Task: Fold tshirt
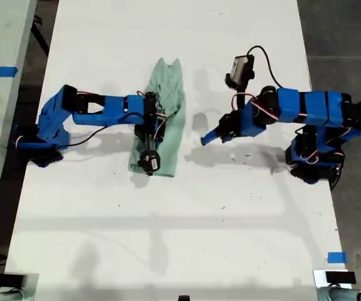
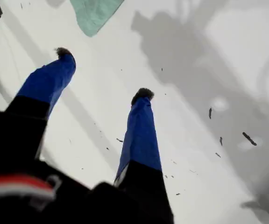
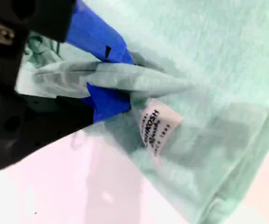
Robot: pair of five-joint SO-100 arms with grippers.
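My second gripper [image 3: 113, 79] is pinching a fold of the tshirt [image 3: 209, 70] between closed jaws to carry it over; my first gripper [image 2: 104, 77] is hovering open-jawed above bare tabletop [image 2: 195, 51], cloth beyond its tips.

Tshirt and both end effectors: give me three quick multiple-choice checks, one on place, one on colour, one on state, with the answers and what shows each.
1. Where does the tshirt lie in the exterior view?
A. Under the arm at that view's left
B. Under the arm at that view's right
C. On the grey floor

2. What colour is the tshirt?
A. White
B. Pale mint green
C. Blue

3. What state is my second end effector in?
A. Open above bare table
B. Shut on a fold of the tshirt
C. Out of view

Answers:
1 A, the cloth sits beneath the arm on the exterior view's left, on the white table.
2 B, every view shows it mint green.
3 B, the second wrist view shows cloth pinched between the blue fingers, beside the white tag; my first end effector is open over bare table.
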